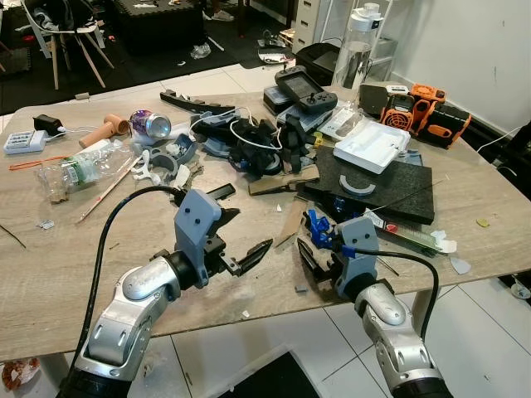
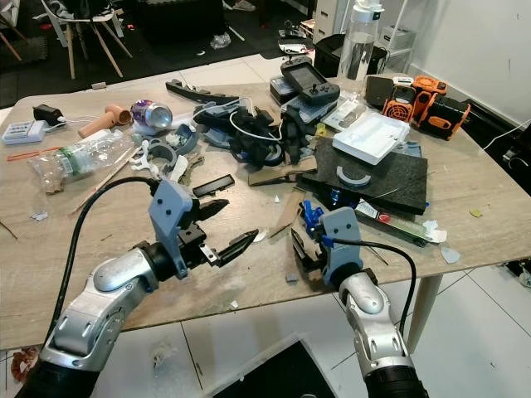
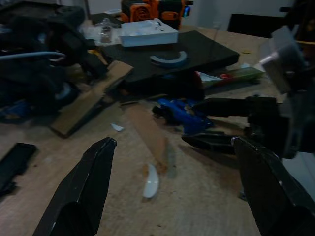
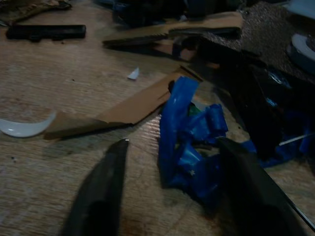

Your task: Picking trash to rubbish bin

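Two claws over the near edge of the wooden surface (image 1: 50, 274). Right claw (image 4: 170, 189) wide apart, straddling one crumpled blue wrapper (image 4: 189, 142), touching unclear. Left claw (image 3: 172, 189) wide apart, empty, above one white curved shard (image 3: 151, 181) and one cardboard strip (image 3: 147, 132). One crushed plastic bottle (image 1: 79, 170), one can (image 1: 151, 124) far left.

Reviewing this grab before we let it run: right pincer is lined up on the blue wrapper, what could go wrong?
1. The right pincer is open around the crumpled blue wrapper, but a cardboard strip lies against it and may get pinched too.
2. The black foam pad sits just behind and may snag a finger.
3. The open left pincer hovers nearby; the arms could collide.
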Controlling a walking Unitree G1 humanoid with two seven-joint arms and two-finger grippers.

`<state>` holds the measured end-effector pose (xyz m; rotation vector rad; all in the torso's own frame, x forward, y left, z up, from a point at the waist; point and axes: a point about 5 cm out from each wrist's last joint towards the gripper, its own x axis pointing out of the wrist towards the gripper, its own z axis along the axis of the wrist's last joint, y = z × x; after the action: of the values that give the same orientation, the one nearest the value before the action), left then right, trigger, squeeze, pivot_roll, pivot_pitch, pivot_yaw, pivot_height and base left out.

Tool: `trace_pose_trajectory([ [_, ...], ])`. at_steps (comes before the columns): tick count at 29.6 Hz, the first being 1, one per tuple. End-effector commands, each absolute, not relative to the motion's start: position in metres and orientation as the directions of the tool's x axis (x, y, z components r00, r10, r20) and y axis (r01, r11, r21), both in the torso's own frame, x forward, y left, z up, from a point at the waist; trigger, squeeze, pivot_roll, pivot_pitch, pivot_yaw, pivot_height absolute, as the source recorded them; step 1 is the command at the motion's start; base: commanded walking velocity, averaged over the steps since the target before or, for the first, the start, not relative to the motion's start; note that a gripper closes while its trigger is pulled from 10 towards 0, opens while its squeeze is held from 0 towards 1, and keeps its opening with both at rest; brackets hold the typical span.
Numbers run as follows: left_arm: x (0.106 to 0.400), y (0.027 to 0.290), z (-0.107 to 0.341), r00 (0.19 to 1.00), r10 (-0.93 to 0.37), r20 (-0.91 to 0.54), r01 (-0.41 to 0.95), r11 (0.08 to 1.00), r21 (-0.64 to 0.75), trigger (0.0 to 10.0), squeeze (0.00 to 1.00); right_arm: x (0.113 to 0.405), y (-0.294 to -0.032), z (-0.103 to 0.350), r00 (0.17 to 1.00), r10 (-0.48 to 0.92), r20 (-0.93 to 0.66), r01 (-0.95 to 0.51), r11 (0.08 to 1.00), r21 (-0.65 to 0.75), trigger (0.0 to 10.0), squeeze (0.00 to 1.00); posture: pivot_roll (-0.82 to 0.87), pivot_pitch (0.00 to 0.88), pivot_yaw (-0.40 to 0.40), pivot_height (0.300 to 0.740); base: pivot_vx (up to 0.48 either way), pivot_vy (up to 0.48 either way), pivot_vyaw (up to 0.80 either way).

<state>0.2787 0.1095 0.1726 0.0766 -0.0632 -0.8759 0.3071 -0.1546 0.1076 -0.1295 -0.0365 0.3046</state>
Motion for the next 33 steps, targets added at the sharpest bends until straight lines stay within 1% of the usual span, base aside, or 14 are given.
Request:
trace_pose_trajectory([
  [1, 0.273, 0.108, 0.172, 0.607, -0.795, 0.008, 0.792, 0.605, 0.087, 10.0, 0.0, 0.305, -0.16, 0.1, 0.961, 0.278, -0.018, -0.278, 0.953, -0.119, 0.0, 0.0, 0.0, 0.156, 0.022, 0.74, 0.0, 0.0, 0.0],
  [10, 0.274, 0.109, 0.173, 0.61, -0.793, 0.001, 0.788, 0.606, 0.107, 10.0, 0.0, 0.308, -0.161, 0.1, 0.965, 0.262, -0.023, -0.262, 0.958, -0.119, 0.0, 0.0, 0.0, 0.147, 0.024, 0.74, 0.0, 0.0, 0.0],
  [17, 0.275, 0.111, 0.174, 0.615, -0.788, 0.005, 0.783, 0.612, 0.105, 10.0, 0.0, 0.309, -0.16, 0.107, 0.969, 0.247, 0.015, -0.244, 0.963, -0.113, 0.0, 0.0, 0.0, 0.152, 0.021, 0.74, 0.0, 0.0, 0.0],
  [20, 0.278, 0.114, 0.177, 0.635, -0.772, 0.023, 0.767, 0.634, 0.101, 10.0, 0.0, 0.313, -0.156, 0.129, 0.961, 0.247, 0.122, -0.238, 0.967, -0.089, 0.0, 0.0, 0.0, 0.153, 0.021, 0.74, 0.0, 0.0, 0.0],
  [22, 0.284, 0.119, 0.181, 0.683, -0.728, 0.055, 0.722, 0.685, 0.102, 10.0, 0.0, 0.315, -0.154, 0.153, 0.938, 0.249, 0.24, -0.24, 0.969, -0.066, 0.0, 0.0, 0.0, 0.153, 0.022, 0.74, 0.0, 0.0, 0.0],
  [23, 0.284, 0.119, 0.181, 0.683, -0.728, 0.055, 0.722, 0.685, 0.102, 10.0, 0.0, 0.315, -0.154, 0.153, 0.938, 0.249, 0.24, -0.24, 0.969, -0.066, 0.0, 0.0, 0.0, 0.153, 0.022, 0.74, 0.0, 0.0, 0.0],
  [27, 0.294, 0.129, 0.191, 0.751, -0.65, 0.118, 0.643, 0.76, 0.095, 10.0, 0.0, 0.316, -0.151, 0.185, 0.896, 0.254, 0.365, -0.262, 0.965, -0.027, 0.0, 0.0, 0.0, 0.151, 0.023, 0.74, 0.0, 0.0, 0.0],
  [28, 0.294, 0.129, 0.191, 0.751, -0.65, 0.118, 0.643, 0.76, 0.095, 10.0, 0.0, 0.316, -0.151, 0.185, 0.896, 0.254, 0.365, -0.262, 0.965, -0.027, 0.0, 0.0, 0.0, 0.151, 0.023, 0.74, 0.0, 0.0, 0.0],
  [33, 0.302, 0.139, 0.204, 0.791, -0.583, 0.187, 0.583, 0.81, 0.063, 10.0, 0.0, 0.318, -0.149, 0.212, 0.86, 0.246, 0.447, -0.263, 0.964, -0.024, 0.0, 0.0, 0.01, 0.15, 0.024, 0.74, 0.0, 0.0, 0.0],
])
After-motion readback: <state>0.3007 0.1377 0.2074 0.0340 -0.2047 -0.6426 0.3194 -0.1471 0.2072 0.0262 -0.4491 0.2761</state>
